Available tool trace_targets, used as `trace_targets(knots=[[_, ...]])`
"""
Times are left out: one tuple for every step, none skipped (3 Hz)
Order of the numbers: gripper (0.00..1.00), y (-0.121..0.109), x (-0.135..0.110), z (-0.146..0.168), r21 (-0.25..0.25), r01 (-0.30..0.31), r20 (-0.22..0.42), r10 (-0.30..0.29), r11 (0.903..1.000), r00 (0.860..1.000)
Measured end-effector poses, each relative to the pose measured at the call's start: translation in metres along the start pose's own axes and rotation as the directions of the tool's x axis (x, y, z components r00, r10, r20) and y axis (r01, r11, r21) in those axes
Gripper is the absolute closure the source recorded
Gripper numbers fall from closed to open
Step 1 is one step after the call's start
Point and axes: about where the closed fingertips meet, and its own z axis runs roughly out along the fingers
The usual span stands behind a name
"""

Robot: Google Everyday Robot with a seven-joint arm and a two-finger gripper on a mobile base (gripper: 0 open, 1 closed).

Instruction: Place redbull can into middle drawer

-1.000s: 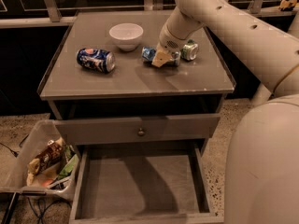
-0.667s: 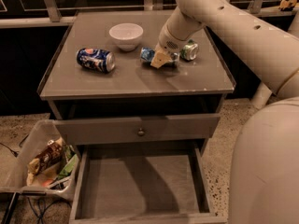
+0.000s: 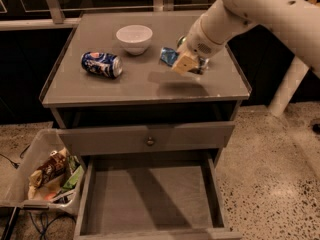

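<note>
**Slim light-blue and silver redbull can (image 3: 168,56) is gripped, but it is not yet in the drawer**

The redbull can is over the right part of the flat grey table top (image 3: 140,86). It is tilted, with one end pointing to the left. The two-finger gripper (image 3: 184,64) at the end of the white arm is around its middle, and the fingers seem closed narrow on the can's body. A dark shadow lies on the table top under both of them, so I judge the can is lifted a little and not resting.

Compared with one second ago, the gripper and the can stand slightly more to the right. The thick white body of the robot no longer covers the lower right corner. The white round bowl (image 3: 134,38) and the fatter dark-blue can (image 3: 101,65) lying on its side have not moved.

For the task this probably means the picking is finished and the carrying begins. The wide grey middle drawer (image 3: 150,204) is pulled out below, its flat floor bare, under the closed grey drawer front with a small round knob (image 3: 149,140). The can must next pass the front edge of the table top and go down into that drawer. The tilted hold could let it slip.
</note>
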Motion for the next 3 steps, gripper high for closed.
trace_targets(knots=[[1.0, 0.037, 0.007, -0.041, 0.025, -0.004, 0.006, 0.003, 0.9997, 1.0], [1.0, 0.082, 0.018, -0.063, 0.05, -0.008, -0.02, 0.009, 0.9987, 1.0], [1.0, 0.129, 0.035, -0.056, 0.05, -0.048, -0.039, 0.05, 0.9976, 0.998]])
